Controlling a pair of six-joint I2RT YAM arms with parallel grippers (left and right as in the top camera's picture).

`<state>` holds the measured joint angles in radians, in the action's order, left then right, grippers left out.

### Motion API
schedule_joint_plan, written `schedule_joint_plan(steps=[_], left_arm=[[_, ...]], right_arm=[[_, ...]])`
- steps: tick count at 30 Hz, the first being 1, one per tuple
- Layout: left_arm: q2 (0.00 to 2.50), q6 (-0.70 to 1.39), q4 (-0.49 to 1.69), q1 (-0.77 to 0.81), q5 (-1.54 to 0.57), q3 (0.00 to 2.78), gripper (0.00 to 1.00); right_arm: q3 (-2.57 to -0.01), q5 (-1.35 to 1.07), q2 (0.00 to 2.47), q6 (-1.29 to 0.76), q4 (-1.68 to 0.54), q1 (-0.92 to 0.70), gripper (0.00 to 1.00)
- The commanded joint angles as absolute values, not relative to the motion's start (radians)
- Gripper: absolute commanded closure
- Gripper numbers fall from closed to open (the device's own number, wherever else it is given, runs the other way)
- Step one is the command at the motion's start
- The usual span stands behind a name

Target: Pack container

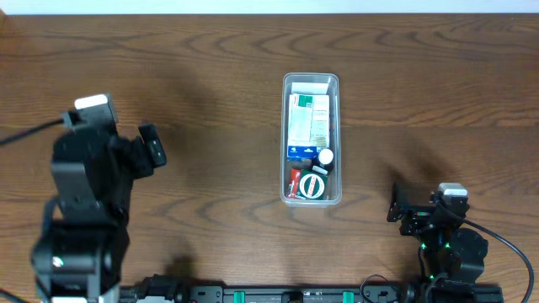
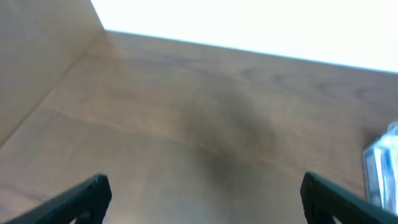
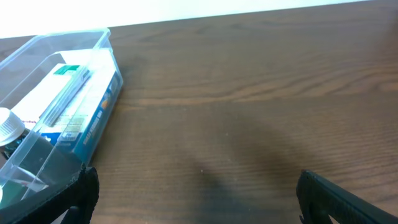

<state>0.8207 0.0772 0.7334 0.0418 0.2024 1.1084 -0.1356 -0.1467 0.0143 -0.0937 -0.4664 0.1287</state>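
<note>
The container (image 1: 310,77) sits mid-counter, long side running near to far, already holding a white-and-green box (image 1: 308,118), a blue box (image 1: 299,152), a white-capped bottle (image 1: 325,157) and a dark green box with a round white emblem (image 1: 312,185). The left tool (image 2: 205,188) hangs well off to the left with its jaws spread and nothing in them. The right tool (image 3: 196,186), near and to the right of the tub, is likewise spread and bare.

The tub looks light on the smooth counter (image 1: 168,67), so I'd guess a clumsy reach could shove it or tip the bottle. The boxes carry printing, but none is legible.
</note>
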Motion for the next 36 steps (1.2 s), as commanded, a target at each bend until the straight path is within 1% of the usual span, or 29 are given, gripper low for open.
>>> schedule_joint_plan(steps=[1, 7, 14, 25, 36], left_arm=[[0.725, 0.068, 0.642, 0.037, 0.21, 0.932, 0.02], [0.546, 0.076, 0.487, 0.022, 0.191, 0.641, 0.02], [0.36, 0.084, 0.469, 0.022, 0.19, 0.452, 0.02], [0.134, 0.084, 0.498, 0.022, 0.186, 0.327, 0.02], [0.001, 0.083, 0.514, 0.023, 0.168, 0.229, 0.02]], right_arm=[[-0.131, -0.155, 0.006, -0.077, -0.463, 0.122, 0.01], [-0.131, -0.155, 0.006, -0.077, -0.463, 0.122, 0.01], [-0.131, -0.155, 0.006, -0.077, -0.463, 0.122, 0.01], [-0.131, -0.155, 0.006, -0.077, -0.463, 0.122, 0.01], [-0.131, -0.155, 0.006, -0.077, -0.463, 0.122, 0.01]])
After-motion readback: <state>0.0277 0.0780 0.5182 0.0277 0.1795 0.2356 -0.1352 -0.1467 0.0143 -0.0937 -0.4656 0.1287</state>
